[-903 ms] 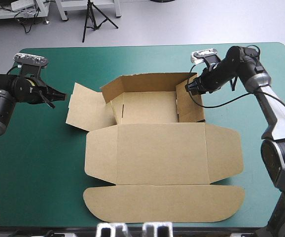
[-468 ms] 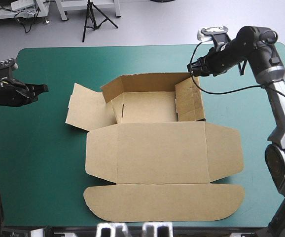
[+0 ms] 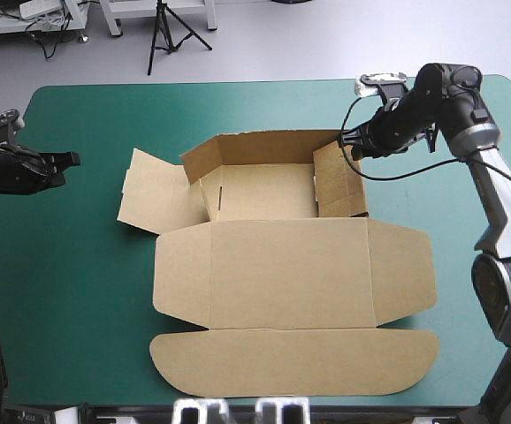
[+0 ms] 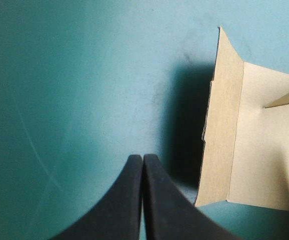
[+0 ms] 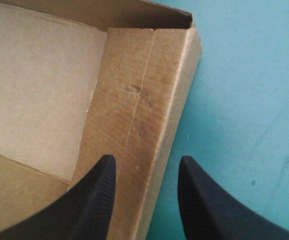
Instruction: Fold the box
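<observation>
The box (image 3: 282, 265) sits central on the surface (image 3: 70, 265), far and right walls up, left flap (image 3: 149, 190) splayed flat. The right pincer (image 5: 146, 160), released, straddles the right wall (image 5: 144, 90); the left pincer (image 4: 143, 159) hangs clenched, empty, well apart. Pinching squarely along the wall's crease seems wisest.

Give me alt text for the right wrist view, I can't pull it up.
The right gripper is open, its black fingers astride the box's raised side wall: one over the inside, the other over the teal-green cover. Contact with the board cannot be told.
</observation>
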